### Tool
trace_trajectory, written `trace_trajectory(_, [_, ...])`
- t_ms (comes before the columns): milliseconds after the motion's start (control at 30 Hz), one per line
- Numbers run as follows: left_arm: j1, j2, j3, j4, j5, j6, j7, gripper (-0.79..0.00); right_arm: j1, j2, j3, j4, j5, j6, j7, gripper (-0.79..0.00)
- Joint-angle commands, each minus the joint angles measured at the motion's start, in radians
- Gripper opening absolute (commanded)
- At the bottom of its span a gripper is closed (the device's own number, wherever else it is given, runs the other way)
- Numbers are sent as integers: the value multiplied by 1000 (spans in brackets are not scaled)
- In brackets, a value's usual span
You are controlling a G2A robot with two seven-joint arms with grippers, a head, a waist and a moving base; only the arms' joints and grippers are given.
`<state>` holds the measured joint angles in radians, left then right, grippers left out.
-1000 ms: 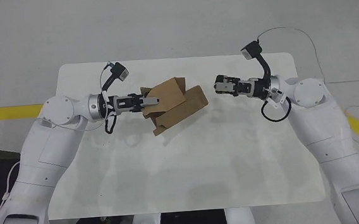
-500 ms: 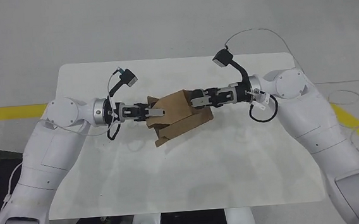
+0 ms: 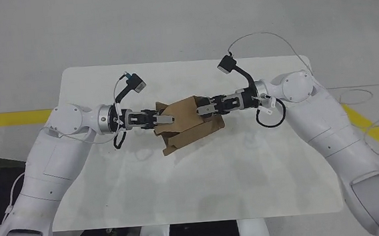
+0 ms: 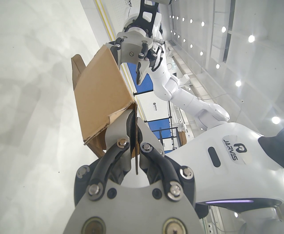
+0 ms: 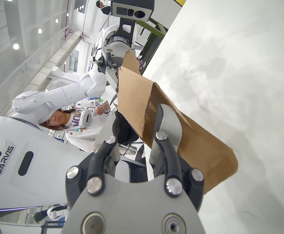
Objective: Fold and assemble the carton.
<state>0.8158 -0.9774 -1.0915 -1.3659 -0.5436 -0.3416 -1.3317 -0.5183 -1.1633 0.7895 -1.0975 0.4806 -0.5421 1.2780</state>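
A: Where do we stand? The carton [image 3: 188,118] is over the middle of the tabletop [image 3: 181,185], half-opened and strung between our two arms.

B: Our left pincer [image 4: 132,125] is shut tight on a thin flap edge at one end. Our right pincer [image 5: 137,129] is partly open at the other end. One finger is inside the open mouth and the other is outside the wall, so it grips nothing.

A: So we hold the carton by that one flap alone, which is our first worry. It looks like a single layer of cardboard. If we push from the right, it may bend at the crease or tear rather than carry the load.

B: Agreed. And if we close the right pincer carelessly, we could crush the wall flat instead of squaring the body up.

A: There's also slip. The inner finger lies along a smooth panel. Should we pull before it bites, it would slide out and the carton would swing on the left grip.

B: We can't tell whether the lower corner rests on the tabletop. If it does, dragging sideways could catch that corner and twist the carton out of our left hold.

A: Then we judge the next move wants a gentle close on the wall, with both arms moving together, not against each other.
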Motion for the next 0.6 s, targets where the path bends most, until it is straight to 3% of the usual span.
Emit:
trace_trajectory(0, [0,-1,2,-1,6,0,5,-785,7,-3,-15,3,12,1,1,-489])
trace_trajectory(567, [-1,-6,5,3,23,2,12,-785,48,-13,-86,42,115,35,36,-523])
